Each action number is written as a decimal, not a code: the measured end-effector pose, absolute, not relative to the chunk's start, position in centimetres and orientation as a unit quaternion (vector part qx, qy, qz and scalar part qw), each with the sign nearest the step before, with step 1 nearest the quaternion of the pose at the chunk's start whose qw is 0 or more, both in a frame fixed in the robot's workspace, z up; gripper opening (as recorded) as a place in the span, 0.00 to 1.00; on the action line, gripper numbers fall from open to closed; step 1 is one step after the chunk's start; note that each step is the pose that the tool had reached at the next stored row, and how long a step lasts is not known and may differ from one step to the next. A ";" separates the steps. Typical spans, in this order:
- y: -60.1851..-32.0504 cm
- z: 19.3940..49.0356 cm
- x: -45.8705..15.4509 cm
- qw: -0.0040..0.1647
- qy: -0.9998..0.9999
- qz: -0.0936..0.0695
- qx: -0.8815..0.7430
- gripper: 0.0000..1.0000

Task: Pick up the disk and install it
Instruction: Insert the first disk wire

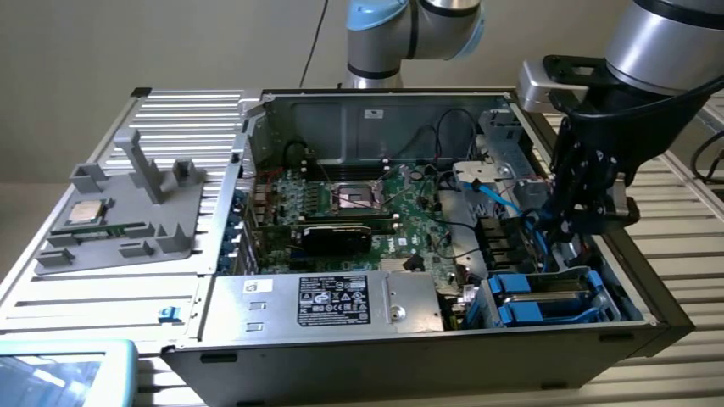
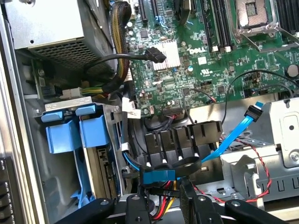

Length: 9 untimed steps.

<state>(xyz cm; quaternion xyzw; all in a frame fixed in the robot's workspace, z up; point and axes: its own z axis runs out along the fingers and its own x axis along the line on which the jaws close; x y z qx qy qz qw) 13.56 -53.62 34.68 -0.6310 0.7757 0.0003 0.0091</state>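
Here we see the arm reaching down into the open case, which lies on a slatted surface; the gripper hangs inside the case at the exterior view's right, next to the green board. In the wrist view the gripper sits right over a blue plug and a knot of black and red wires; it stands about half open, but we cannot tell whether it has hold of the plug or of anything else. A light-blue cable runs up from that spot to a metal bracket.

The disk, as far as we can make out, is the grey slab in blue frames standing in the bay at the case's near corner, at the exterior view's right; the wrist view shows the blue frames end-on, and the label is hidden from us. The gripper is near the disk but apart from it.

Beside the bay a silver box with a black-and-white label fills the near edge of the case; outside the case, at the exterior view's left, a small chip rests on a grey fixture.
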 end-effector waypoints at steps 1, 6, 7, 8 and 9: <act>-53.5 34.8 13.6 0.009 0.776 0.000 -0.631 0.36; -53.3 35.4 13.2 0.004 0.776 -0.009 -0.631 0.36; -53.3 35.5 13.0 0.004 0.776 -0.011 -0.631 0.36; -53.3 35.5 12.9 0.004 0.776 -0.013 -0.631 0.36; -53.3 35.6 12.8 0.004 0.776 -0.015 -0.631 0.36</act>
